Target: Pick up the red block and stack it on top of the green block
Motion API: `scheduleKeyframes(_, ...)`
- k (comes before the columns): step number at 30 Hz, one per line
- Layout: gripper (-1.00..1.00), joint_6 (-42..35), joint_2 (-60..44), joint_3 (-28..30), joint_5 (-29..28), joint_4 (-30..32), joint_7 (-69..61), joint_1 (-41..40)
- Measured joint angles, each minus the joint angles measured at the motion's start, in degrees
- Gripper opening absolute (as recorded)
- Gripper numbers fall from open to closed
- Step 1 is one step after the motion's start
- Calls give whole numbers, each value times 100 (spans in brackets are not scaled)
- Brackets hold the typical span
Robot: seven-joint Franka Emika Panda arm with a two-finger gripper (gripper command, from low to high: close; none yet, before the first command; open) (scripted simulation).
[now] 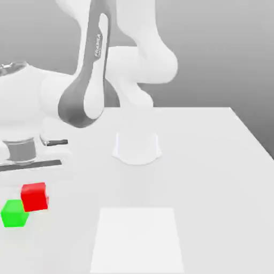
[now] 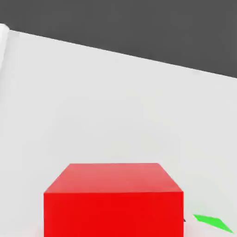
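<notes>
Pale tabletop, one robot arm, one gripper pinching one red block, one green block near it

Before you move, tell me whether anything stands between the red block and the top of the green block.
Nothing visible stands in the way. In the exterior view, the red block overlaps the right edge of the green block, with no third object between them; their true gap in depth I cannot tell.

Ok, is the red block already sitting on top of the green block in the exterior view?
No, the red block is up in the gripper, off toward the exterior view's right of the green block.
</notes>
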State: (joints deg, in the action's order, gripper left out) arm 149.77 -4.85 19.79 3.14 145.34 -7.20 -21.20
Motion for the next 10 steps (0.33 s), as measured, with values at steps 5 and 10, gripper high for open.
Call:
scheduleKeyframes(5,-100,530,-658,-188,528,-99,-663,-346)
scheduleKeyframes(10,100,812,-984,-350,786,-117,-858,-468)
